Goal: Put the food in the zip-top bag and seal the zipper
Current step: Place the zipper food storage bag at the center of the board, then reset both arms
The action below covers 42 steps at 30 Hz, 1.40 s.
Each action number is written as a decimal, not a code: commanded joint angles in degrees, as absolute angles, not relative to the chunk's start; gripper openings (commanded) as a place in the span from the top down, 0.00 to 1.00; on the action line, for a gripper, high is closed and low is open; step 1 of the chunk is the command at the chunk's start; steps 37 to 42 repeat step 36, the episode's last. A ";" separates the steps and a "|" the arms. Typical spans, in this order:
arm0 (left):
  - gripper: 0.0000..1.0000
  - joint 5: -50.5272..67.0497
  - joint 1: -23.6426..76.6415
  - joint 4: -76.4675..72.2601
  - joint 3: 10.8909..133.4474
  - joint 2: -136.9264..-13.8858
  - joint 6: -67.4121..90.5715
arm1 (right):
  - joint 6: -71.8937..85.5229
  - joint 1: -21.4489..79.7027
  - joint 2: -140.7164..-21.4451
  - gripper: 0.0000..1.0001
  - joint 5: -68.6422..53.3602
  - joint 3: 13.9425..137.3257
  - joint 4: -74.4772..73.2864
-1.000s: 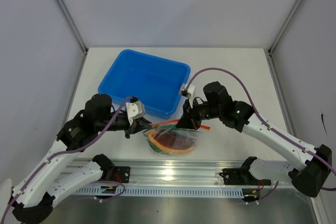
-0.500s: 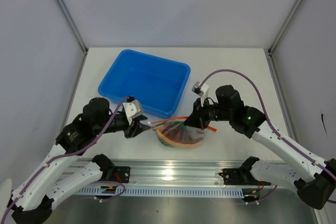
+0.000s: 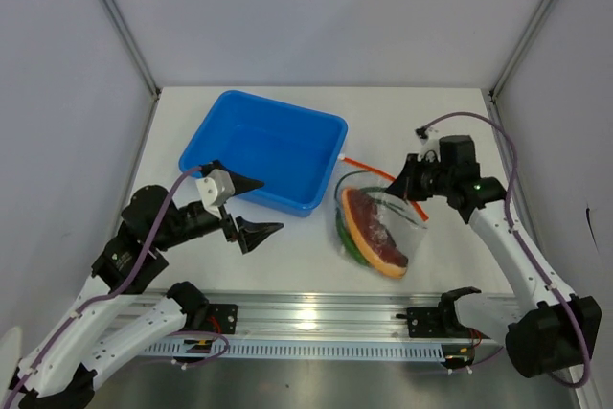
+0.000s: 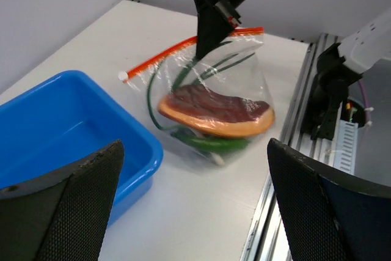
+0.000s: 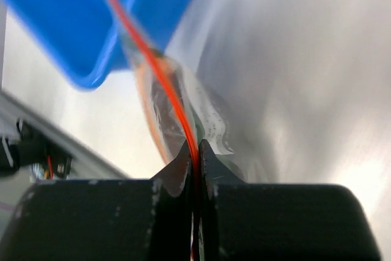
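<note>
Plastic zip-top bag (image 3: 378, 222), clear and crinkly, rests tilted on white counter (image 3: 287, 256) near blue plastic tray (image 3: 225, 112), mouth lifted. Right hand (image 3: 400, 182) clamped on thin orange-red zipper strip (image 3: 369, 168): pinch likely meant to lay bag down. Oval purple-red and orange slice (image 3: 375, 238) and green pods (image 4: 211, 143) inside bag. Left hand (image 3: 271, 205) spread wide, empty, well apart from bag.

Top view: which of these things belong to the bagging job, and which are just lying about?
In the job: zip-top bag; zipper, pinched by the right tool; oval slice and green pods inside the bag.
Lying about: blue tray; left tool, open, apart from the bag.
</note>
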<state>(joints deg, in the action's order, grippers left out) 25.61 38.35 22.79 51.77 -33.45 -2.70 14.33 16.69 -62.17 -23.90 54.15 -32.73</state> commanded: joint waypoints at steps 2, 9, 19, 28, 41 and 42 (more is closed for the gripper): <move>0.01 30.05 38.23 16.88 48.44 -32.52 3.16 | 12.92 5.29 -64.42 1.00 -28.39 55.02 -31.30; 0.01 32.61 38.23 13.71 42.91 -30.15 10.00 | 15.99 -3.07 -75.83 0.79 -24.17 53.79 -23.56; 0.01 21.63 38.41 3.78 32.96 -22.77 22.15 | 18.37 -2.20 -76.65 0.01 1.64 64.40 -35.03; 0.00 21.71 38.67 2.82 29.89 -20.04 27.32 | 34.93 30.21 -60.31 0.01 15.38 70.41 -57.37; 0.01 26.19 38.76 -3.95 22.43 -15.39 38.22 | 54.66 51.14 -50.54 0.00 21.44 58.47 -61.00; 0.01 26.19 38.76 -3.95 22.43 -15.39 38.22 | 54.66 51.14 -50.54 0.00 21.44 58.47 -61.00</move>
